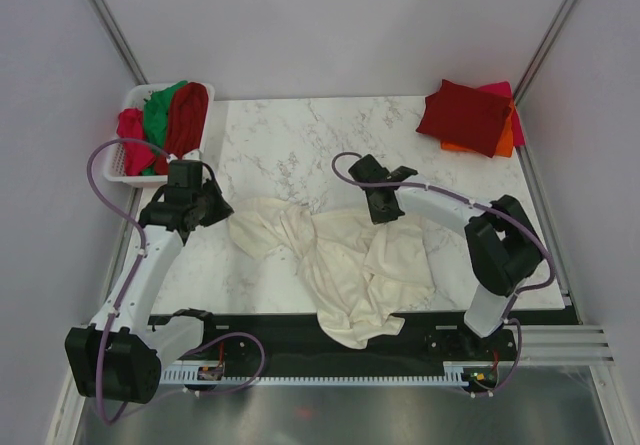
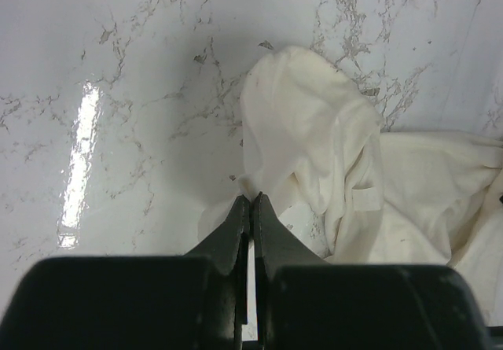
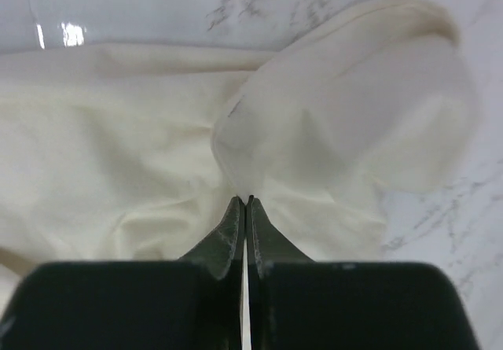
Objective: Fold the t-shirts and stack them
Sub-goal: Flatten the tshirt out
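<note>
the cream t-shirt [image 1: 350, 265] lies crumpled in the middle of the marble table [image 1: 290, 145], between the two arms. its near part spills over the table's front edge onto the black strip [image 1: 250, 330] there.

the left gripper [image 2: 250, 200] is at the shirt's left end. its jaws are pressed together with hardly a gap, and their tips nip the edge of the cream cloth, which rises in a rumpled fold just beyond them.

the right gripper [image 3: 246, 200] is at the shirt's far right part. its jaws are also closed tight, and a fold of the cloth is caught at the tips. from there the cloth puckers upward into a rounded flap that stands above the flatter cloth around it.

in the far left corner a white basket [image 1: 112, 168] sits on the marble. it holds a bundled dark red shirt [image 1: 188, 115], a green shirt [image 1: 158, 110] beside it and a pink-red shirt [image 1: 132, 135] at the near left, all loosely heaped and touching.

in the far right corner of the table is a pile of folded shirts, well apart from the cream one. the dark red folded shirt [image 1: 465, 115] is on top. a magenta shirt [image 1: 505, 95] shows at its far right edge and an orange shirt [image 1: 503, 145] shows at the near right edge, both underneath.
</note>
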Available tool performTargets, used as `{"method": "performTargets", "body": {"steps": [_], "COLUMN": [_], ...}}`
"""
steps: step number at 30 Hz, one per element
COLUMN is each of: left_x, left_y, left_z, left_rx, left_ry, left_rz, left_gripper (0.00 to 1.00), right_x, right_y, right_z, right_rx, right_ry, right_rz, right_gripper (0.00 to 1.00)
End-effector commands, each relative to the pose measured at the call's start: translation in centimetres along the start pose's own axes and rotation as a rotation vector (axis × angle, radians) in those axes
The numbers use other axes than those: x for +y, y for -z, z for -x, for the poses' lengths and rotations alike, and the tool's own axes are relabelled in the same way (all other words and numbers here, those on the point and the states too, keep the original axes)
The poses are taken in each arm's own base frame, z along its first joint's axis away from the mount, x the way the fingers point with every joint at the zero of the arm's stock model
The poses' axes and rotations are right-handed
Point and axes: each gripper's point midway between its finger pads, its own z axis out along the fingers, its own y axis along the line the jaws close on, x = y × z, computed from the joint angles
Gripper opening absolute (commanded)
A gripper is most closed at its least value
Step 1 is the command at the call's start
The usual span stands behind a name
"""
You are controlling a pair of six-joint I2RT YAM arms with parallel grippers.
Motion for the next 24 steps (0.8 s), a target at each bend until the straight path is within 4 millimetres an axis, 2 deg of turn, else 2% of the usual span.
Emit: {"method": "performTargets", "body": {"steps": [1,2,3,4,5,7,8,10,11,12,14,15,16,17,18,19,20,21,23,24], "left_x": [0.0,-0.1,0.2,0.0,0.1,0.8,0.9,2.5,2.7,3.3,4.1,4.7,4.8,4.8,4.5,4.4,3.9,3.8,3.5,3.4], "left_y": [0.9,1.0,1.2,1.7,2.1,2.9,3.3,3.4,3.5,3.8,3.9,4.0,3.9,3.8,3.3,3.1,2.8,2.4,2.1,2.0], "left_z": [1.4,1.5,1.7,2.4,3.0,4.4,4.7,5.2,5.3,5.4,5.0,4.8,4.6,4.4,4.1,3.9,3.6,3.2,2.8,2.7], "left_rx": [-0.06,-0.058,-0.054,-0.069,-0.086,-0.13,-0.143,-0.172,-0.181,-0.201,-0.218,-0.23,-0.226,-0.218,-0.193,-0.179,-0.155,-0.134,-0.117,-0.113], "left_ry": [-0.029,-0.04,-0.033,-0.03,-0.025,0.001,0.024,0.083,0.093,0.1,0.111,0.115,0.112,0.111,0.111,0.106,0.102,0.099,0.093,0.09], "left_rz": [-0.012,-0.015,-0.007,-0.011,-0.008,0.023,0.023,0.081,0.083,0.106,0.142,0.164,0.166,0.164,0.151,0.141,0.114,0.105,0.085,0.077], "left_gripper": [0.02,0.02,0.02,0.02,0.02,0.02,0.02,0.02,0.02,0.02,0.02,0.02,0.02,0.02,0.02,0.02,0.02,0.02,0.02,0.02], "right_x": [-5.5,-7.6,-9.3,-11.1,-13.4,-15.8,-17.7,-19.5,-20.1,-21.6,-23.2,-23.5,-23.1,-23.3,-21.9,-21.2,-20.6,-20.3,-20.2,-20.0], "right_y": [6.7,7.4,8.1,9.5,9.6,10.9,10.5,9.9,9.5,9.0,7.7,7.1,5.9,5.0,3.8,2.7,2.2,1.6,1.9,2.4], "right_z": [5.6,6.3,6.0,6.3,5.9,5.6,4.8,2.9,2.0,1.1,-2.0,-2.5,-4.4,-5.4,-5.1,-6.0,-6.0,-6.1,-4.7,-3.4], "right_rx": [-0.187,-0.197,-0.187,-0.221,-0.219,-0.264,-0.245,-0.222,-0.207,-0.19,-0.138,-0.142,-0.102,-0.078,-0.072,-0.028,-0.008,0.015,-0.012,-0.055], "right_ry": [-0.05,-0.093,-0.102,-0.145,-0.201,-0.313,-0.371,-0.437,-0.457,-0.503,-0.587,-0.622,-0.646,-0.686,-0.71,-0.706,-0.701,-0.7,-0.709,-0.716], "right_rz": [-0.114,-0.141,-0.163,-0.183,-0.227,-0.263,-0.304,-0.347,-0.363,-0.394,-0.433,-0.426,-0.41,-0.386,-0.286,-0.264,-0.237,-0.231,-0.205,-0.167], "right_gripper": [0.0,0.0,0.0,0.0,0.0,0.0,0.0,0.0,0.0,0.0,0.0,0.0,0.0,0.0,0.19,0.41,0.87,0.98,0.98,0.98]}}
